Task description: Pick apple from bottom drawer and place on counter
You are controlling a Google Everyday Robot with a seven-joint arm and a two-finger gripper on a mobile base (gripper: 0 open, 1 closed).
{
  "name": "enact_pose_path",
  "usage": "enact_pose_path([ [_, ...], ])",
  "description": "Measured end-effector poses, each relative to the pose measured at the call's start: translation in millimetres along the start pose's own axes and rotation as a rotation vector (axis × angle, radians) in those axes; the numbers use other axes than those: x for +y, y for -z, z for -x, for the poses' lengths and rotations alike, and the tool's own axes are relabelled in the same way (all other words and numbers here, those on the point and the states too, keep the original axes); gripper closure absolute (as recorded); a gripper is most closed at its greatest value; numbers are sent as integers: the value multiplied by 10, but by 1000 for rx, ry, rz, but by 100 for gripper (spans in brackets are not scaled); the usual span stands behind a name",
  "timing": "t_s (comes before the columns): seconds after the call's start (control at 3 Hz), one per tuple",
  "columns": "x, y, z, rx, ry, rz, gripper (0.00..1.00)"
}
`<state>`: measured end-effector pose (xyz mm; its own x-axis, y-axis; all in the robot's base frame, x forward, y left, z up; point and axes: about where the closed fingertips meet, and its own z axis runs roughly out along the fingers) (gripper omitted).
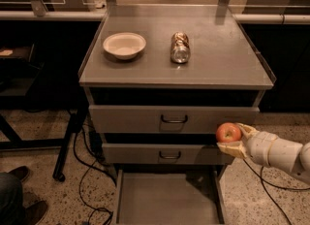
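Observation:
My gripper (233, 139) comes in from the right on a white arm and is shut on the red-orange apple (228, 132). It holds the apple in the air in front of the right end of the upper drawer front, above the open bottom drawer (167, 200), whose flat floor is bare. The grey counter (218, 54) lies higher up and behind the apple.
A white bowl (124, 45) and a crushed shiny can (179, 47) lie on the counter. Two closed drawer fronts with dark handles (174, 119) sit above the open tray. Cables and a black stand leg (65, 146) lie on the floor at left. A shoe (19, 173) shows at bottom left.

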<state>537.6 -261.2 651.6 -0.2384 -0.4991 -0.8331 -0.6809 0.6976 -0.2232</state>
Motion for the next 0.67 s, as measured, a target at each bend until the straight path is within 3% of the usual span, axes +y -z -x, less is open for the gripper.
enact_pose_path([
  [0.67,-519,744,407,-46,36,-122,100],
])
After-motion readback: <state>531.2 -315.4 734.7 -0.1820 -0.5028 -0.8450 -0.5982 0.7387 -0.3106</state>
